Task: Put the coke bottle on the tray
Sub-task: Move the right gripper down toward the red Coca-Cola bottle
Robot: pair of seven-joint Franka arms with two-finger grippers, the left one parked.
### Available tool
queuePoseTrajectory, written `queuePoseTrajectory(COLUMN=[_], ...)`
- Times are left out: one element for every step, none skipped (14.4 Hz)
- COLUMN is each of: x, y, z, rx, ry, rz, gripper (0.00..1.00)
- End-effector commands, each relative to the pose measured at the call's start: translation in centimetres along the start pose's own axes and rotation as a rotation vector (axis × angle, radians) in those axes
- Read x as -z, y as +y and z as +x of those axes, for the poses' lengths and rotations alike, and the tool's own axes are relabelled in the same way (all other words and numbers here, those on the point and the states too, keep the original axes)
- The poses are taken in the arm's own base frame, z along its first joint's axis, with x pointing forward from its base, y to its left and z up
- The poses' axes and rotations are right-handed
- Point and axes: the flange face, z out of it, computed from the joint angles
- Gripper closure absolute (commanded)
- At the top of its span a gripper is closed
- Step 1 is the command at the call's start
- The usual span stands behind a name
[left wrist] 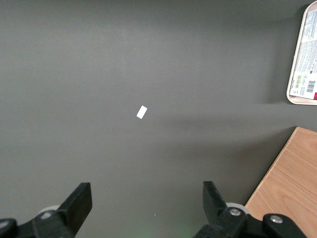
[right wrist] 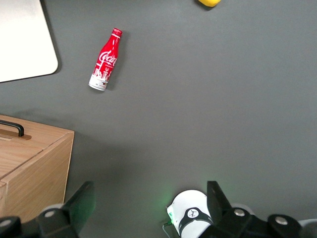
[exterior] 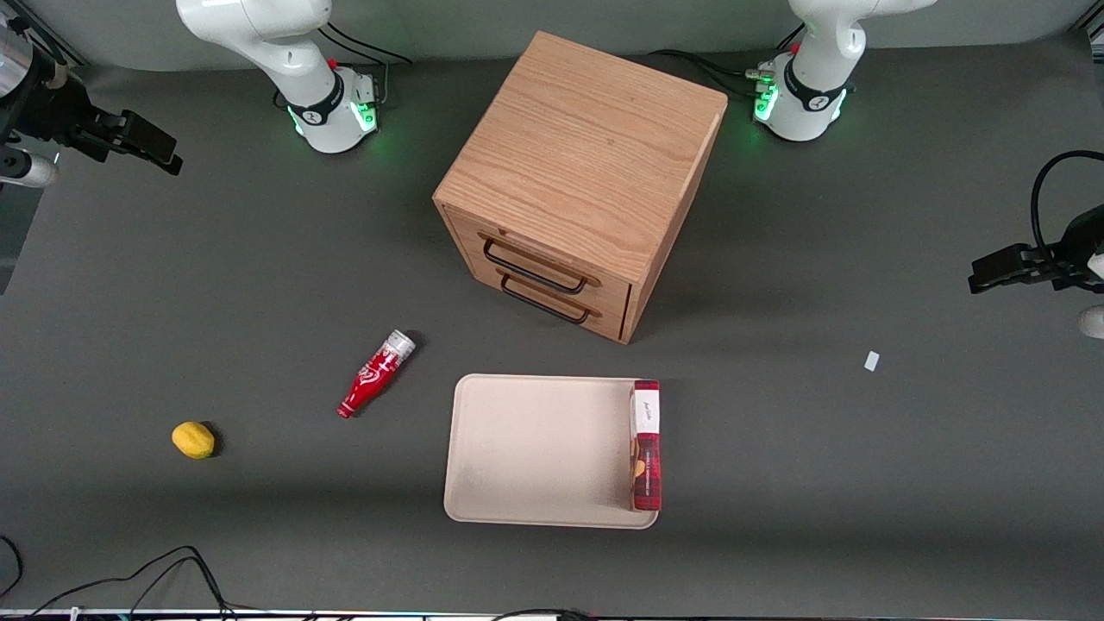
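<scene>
One coke bottle (exterior: 376, 373) lies on its side on the dark table (exterior: 259, 285), apart from the tray (exterior: 535, 448) and toward the working arm's end; on a clock face laid over the front view, it sits at about ten o'clock from the tray's middle. A lemon (exterior: 193, 440) rests at roughly eight o'clock from the bottle, well apart from it. A red-and-white box (exterior: 646, 444) lies along the tray's edge nearest the parked arm. The wooden drawer cabinet (exterior: 580, 185) stands at twelve o'clock from the tray, farther from the front camera. The gripper (right wrist: 148, 203) hangs high above the table, its fingers spread wide and holding nothing.
</scene>
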Motion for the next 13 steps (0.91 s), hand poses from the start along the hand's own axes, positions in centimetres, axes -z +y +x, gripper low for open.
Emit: queuePoseTrajectory(x=[0.1,0.1,0.1,0.1,0.1,0.1,-0.3,-1.3,-2.1,-3.5,-5.5,-7.6,-9.8], y=[-0.2,0.0,-0.1,-0.2,-0.6,-1.4,-2.5,-4.4,-6.0,-7.5,-9.4,-10.9,-11.8], z=[0.2,0.1,0.1,0.1,0.0,0.3,1.1,2.1,3.3,4.5,5.8,7.1,8.7], rx=[0.004,0.003,0.005,0.009,0.019,0.024,0.034,0.021,-0.033,-0.092,-0.131,-0.183,-0.251], ry=[-0.006,-0.012,-0.015,-0.014,-0.013,-0.012,-0.013,-0.021,-0.018,-0.026,-0.034,-0.044,-0.057], rz=[0.021,0.018,0.018,0.017,0.017,0.014,0.014,0.024,0.051,0.052,0.049,0.048,0.046], gripper=[0.00,0.00,0.00,0.00,0.00,0.00,0.00,0.00,0.00,0.00,0.00,0.00,0.00])
